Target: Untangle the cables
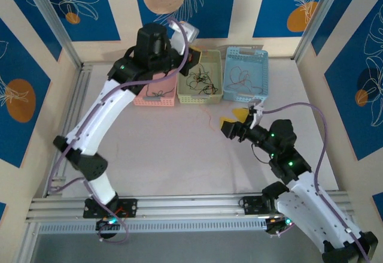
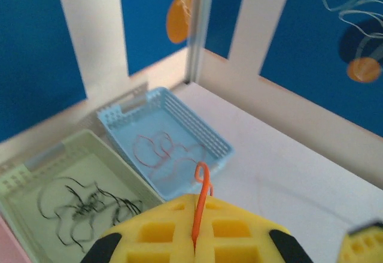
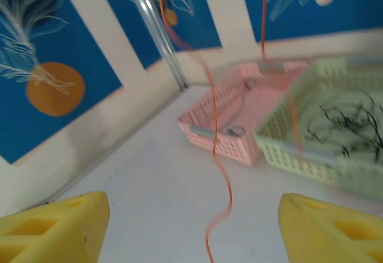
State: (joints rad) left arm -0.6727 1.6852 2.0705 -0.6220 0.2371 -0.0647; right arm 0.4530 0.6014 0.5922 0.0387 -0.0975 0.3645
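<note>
The jaws of the left gripper (image 2: 194,242) are clenched on the orange cable (image 2: 202,185), held above the far baskets. Those of the right gripper (image 3: 194,227) are released, with the cable dangling untouched between them. Red cables (image 2: 161,152) lie sorted in the blue basket (image 2: 203,130). The black cables (image 2: 90,206) in the green basket (image 2: 36,182) are judged already sorted.

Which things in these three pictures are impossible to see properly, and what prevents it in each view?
Left claw: in the top view its tips are hidden under its own wrist.
Orange cable: in the right wrist view the top and bottom edges cut off both ends.
Pink basket: in the right wrist view its contents are blurred.
Green basket: in the left wrist view the picture edges and the claw's pads hide its near part.
</note>
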